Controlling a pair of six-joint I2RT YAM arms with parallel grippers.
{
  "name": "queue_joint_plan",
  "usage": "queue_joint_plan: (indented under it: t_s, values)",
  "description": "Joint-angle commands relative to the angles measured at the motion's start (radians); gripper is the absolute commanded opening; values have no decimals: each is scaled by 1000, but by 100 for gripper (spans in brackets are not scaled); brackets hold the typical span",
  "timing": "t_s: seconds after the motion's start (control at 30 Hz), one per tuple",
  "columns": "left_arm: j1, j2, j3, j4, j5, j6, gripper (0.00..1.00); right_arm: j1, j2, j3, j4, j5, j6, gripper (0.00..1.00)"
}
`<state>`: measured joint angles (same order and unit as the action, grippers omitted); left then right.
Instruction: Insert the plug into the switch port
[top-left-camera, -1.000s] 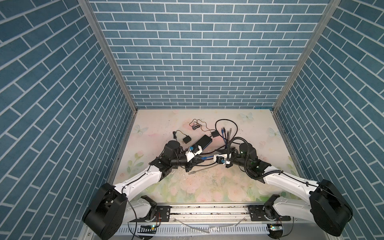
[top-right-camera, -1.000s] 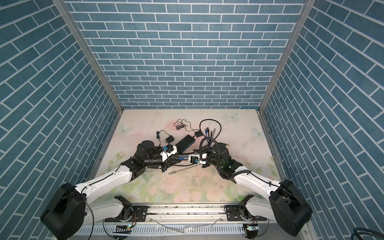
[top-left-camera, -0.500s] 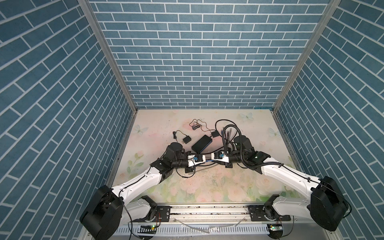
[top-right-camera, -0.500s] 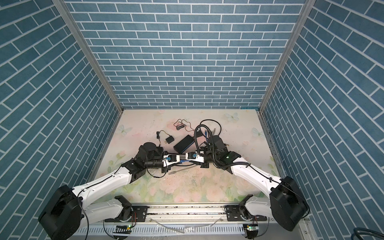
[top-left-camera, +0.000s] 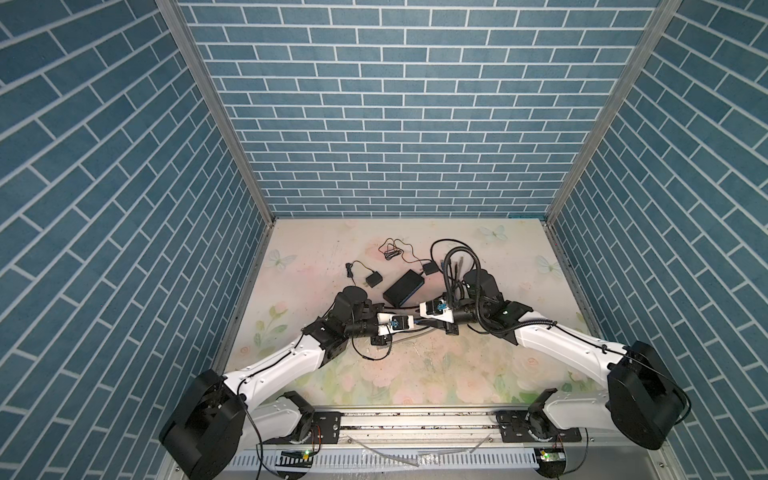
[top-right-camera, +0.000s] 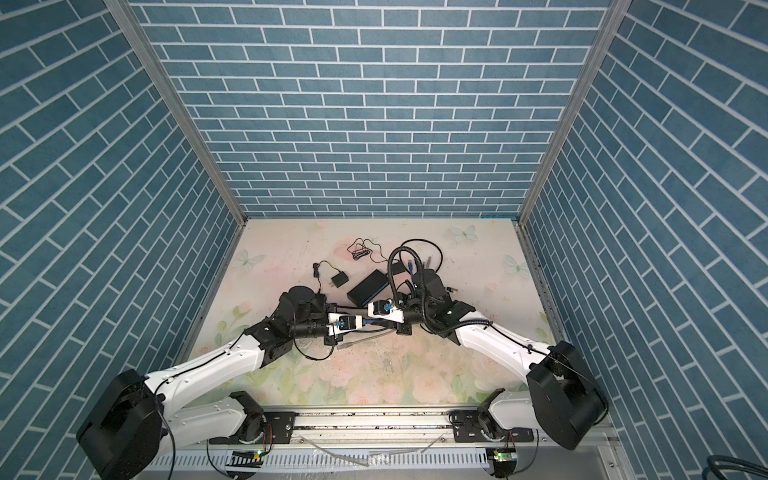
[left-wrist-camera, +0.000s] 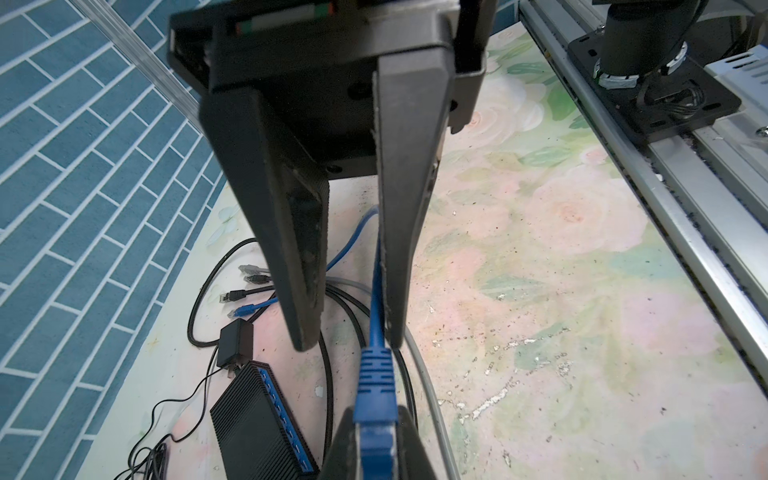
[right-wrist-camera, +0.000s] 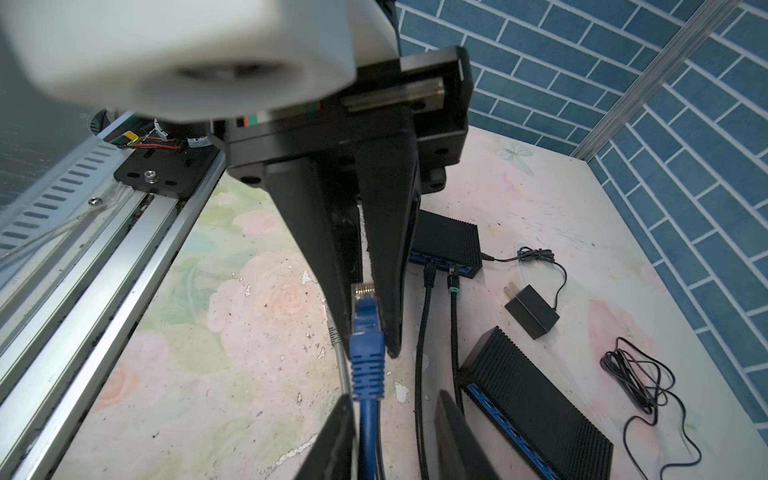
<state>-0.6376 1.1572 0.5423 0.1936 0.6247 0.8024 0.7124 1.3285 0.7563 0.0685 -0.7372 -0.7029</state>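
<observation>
The plug (left-wrist-camera: 375, 386) is a clear network connector with a blue boot, and my left gripper (left-wrist-camera: 374, 419) is shut on that boot. Its clear tip (right-wrist-camera: 364, 291) points back between the left fingers. The blue cable (right-wrist-camera: 368, 419) runs off between the fingers of my open right gripper (right-wrist-camera: 395, 399), close to one finger. Both grippers meet tip to tip above the mat in both top views, left gripper (top-left-camera: 409, 329) and right gripper (top-left-camera: 420, 320). The switch (top-left-camera: 405, 286) is a black ribbed box with a blue port row (right-wrist-camera: 511, 419), lying just behind the grippers.
A second black ported box (right-wrist-camera: 446, 245) with two cables plugged in lies behind the left fingers. A black power adapter (top-left-camera: 372, 279), a coil of thin wire (top-left-camera: 390, 251), loose black and grey cables (left-wrist-camera: 328, 374) and spare plugs (left-wrist-camera: 245, 291) lie around. The front rail (top-left-camera: 415, 419) edges the mat.
The left gripper has turned nearly in place with the blue plug, meeting the right gripper. The right arm's elbow has moved back. Over the last half second little differs.
</observation>
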Motion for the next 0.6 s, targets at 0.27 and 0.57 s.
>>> queue_joint_plan:
  t_s: [0.27, 0.57]
  values:
    - [-8, -8, -9, 46, -6, 21, 0, -2, 49, 11, 114, -72, 88, 25]
    - [-15, -1, -7, 33, -52, 35, 9, -1, 73, 6, 169, -74, 84, 0]
